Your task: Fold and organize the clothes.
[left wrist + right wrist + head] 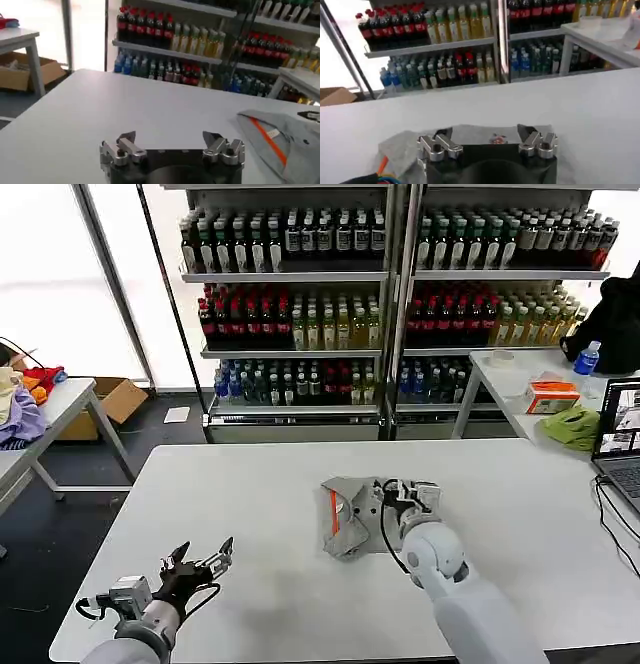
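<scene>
Right gripper (412, 496) of mine sits over the folded grey shirt (352, 514), at the bundle's right edge near the centre of the head view, with its fingers spread apart and nothing between them. In the right wrist view the two fingertips (440, 145) stand wide, and the shirt's grey cloth (480, 136) with its small coloured print lies just beyond and under them. I cannot tell whether the tips touch the fabric.

The shirt is a compact, roughly square packet lying flat on the white table (250, 484). Its orange-red neck stripe (334, 512) runs near the packet's left edge, pointing from the near side of the table toward the far side. The bundle's long line runs left to right in the head view, with my right gripper on the opposite side from the stripe.

My left gripper (205, 564) is in the lower left of the head view, well apart from the shirt and likewise spread open. From its wrist camera the shirt (280, 145) lies at the right edge of the frame, the stripe slanting down across it.

I judge the right arm far nearer for the next move; any press, tuck or slide of the packet should come from that side. The left would have to cross bare table first.
</scene>
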